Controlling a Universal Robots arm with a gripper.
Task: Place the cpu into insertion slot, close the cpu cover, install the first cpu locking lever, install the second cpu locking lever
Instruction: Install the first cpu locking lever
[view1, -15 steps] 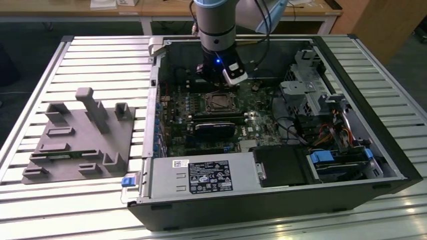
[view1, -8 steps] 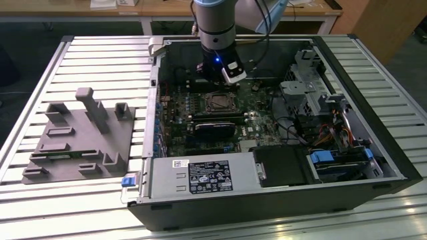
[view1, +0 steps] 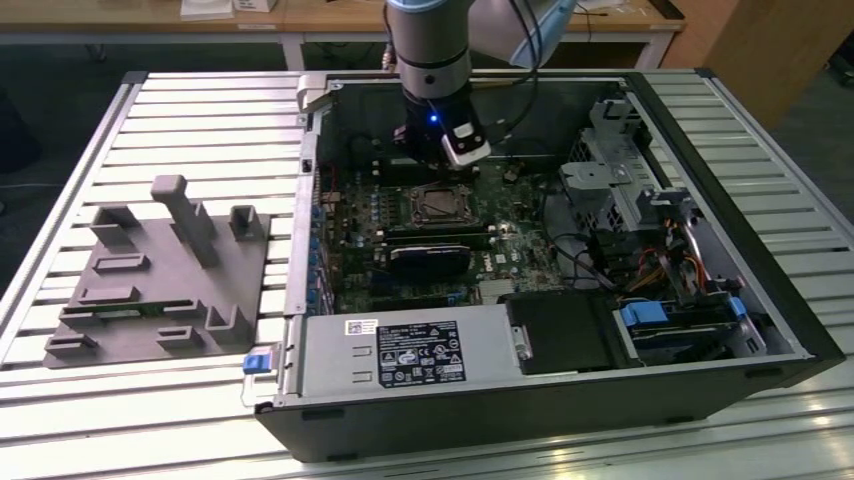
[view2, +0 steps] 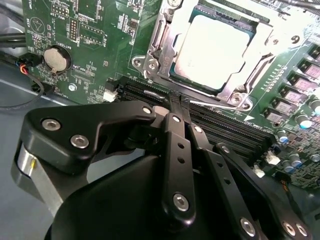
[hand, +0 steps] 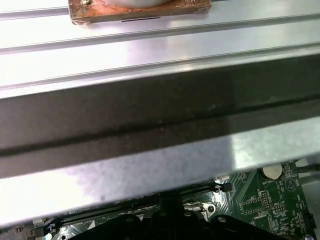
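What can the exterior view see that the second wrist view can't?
The exterior view takes in the whole black metal computer case, the silvery slatted table it sits on, the grey block-covered fixture plate on the exterior view's left, and the grey robot arm reaching in.

The second wrist view gets close: the pale silvery square cpu in its socket, the silvery metal cpu cover framing it, a round silver coin battery, and the black gripper, shut.

Both show the green motherboard and the long black memory slots.
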